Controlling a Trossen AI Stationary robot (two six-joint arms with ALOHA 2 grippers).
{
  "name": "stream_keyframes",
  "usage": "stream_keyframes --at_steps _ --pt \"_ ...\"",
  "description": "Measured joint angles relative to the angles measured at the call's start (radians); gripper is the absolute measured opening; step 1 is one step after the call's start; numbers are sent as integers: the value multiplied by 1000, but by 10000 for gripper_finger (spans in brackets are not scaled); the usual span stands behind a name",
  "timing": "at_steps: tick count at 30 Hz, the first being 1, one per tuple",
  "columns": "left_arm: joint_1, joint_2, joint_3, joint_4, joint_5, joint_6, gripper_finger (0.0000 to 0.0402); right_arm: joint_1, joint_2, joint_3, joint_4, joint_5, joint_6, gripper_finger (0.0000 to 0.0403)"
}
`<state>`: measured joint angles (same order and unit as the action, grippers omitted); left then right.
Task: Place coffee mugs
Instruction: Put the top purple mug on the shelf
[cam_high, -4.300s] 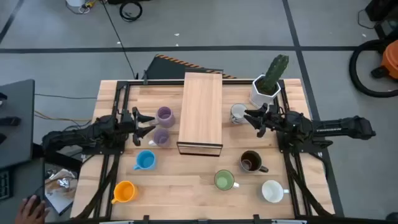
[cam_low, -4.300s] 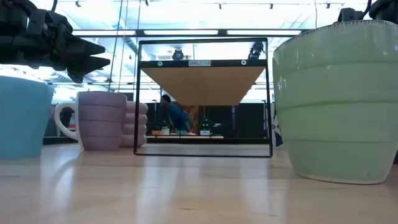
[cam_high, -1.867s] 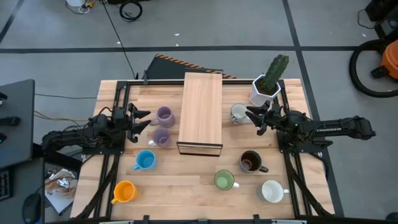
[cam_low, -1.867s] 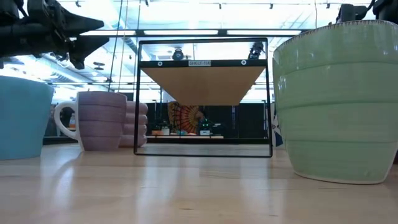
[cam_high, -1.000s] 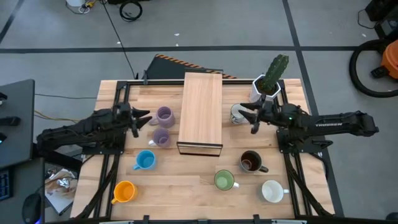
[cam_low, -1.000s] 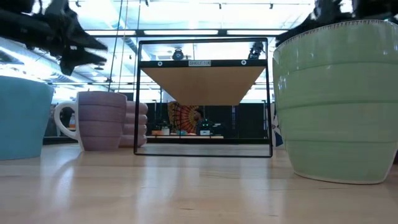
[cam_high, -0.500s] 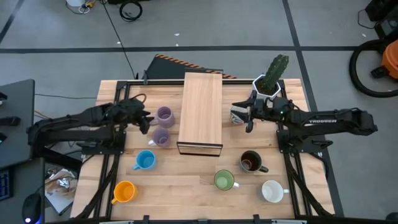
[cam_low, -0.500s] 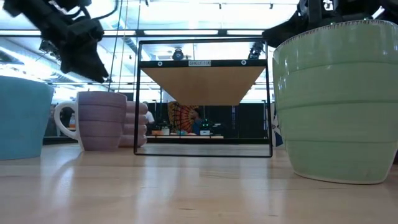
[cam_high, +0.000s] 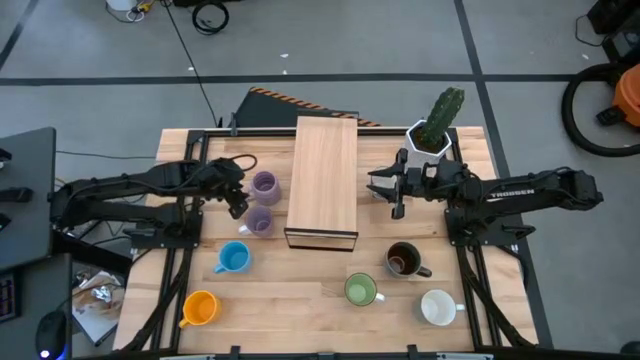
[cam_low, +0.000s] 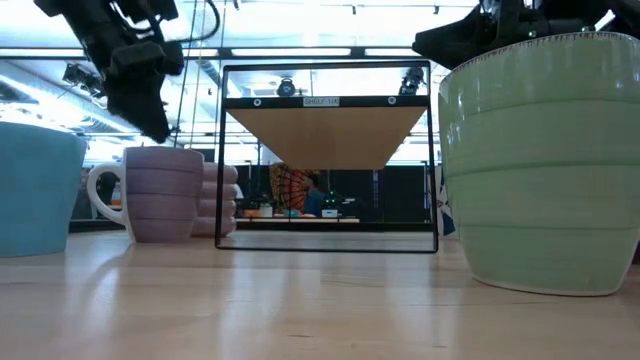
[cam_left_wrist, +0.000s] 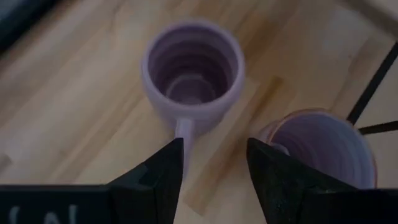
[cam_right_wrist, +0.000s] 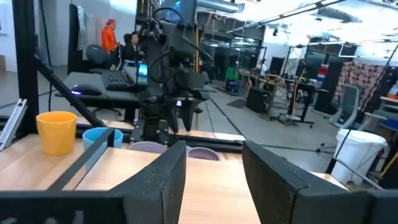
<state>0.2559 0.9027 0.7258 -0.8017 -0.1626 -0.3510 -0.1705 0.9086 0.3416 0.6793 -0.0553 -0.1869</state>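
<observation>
- The orange mug (cam_high: 200, 307) stands upright near the table's (cam_high: 300, 300) front left corner, and the blue mug (cam_high: 233, 258) stands upright behind it; both seem parked there awaiting their turn.
- The left gripper (cam_high: 236, 199), fingers spread, hangs tipped down beside the farther lilac mug by the left edge, its handle lying between the fingers (cam_left_wrist: 155, 180), probably lined up to pinch it.
- Both lilac mugs stand mouth-up, axis vertical; the second lilac mug (cam_left_wrist: 323, 149) sits just beside the first, next to the wooden shelf (cam_high: 324, 180).
- The right gripper (cam_high: 385, 192), fingers spread and empty, hovers over a white mug, mostly hidden, near the cactus planter (cam_high: 430, 140).
- The brown mug (cam_high: 403, 259), the green mug (cam_high: 360, 290) and another white mug (cam_high: 437, 307) stand upright toward the front right corner.
</observation>
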Motion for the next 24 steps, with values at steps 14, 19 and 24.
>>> stream_keyframes --at_steps 14,19,24 --pt "101 171 0 3 76 108 206 -105 1 0 -21 -196 1 164" --pt "100 172 0 17 76 215 236 -117 1 0 -21 -226 11 164" --pt "100 183 0 33 76 281 233 -109 1 0 -22 -228 12 164"
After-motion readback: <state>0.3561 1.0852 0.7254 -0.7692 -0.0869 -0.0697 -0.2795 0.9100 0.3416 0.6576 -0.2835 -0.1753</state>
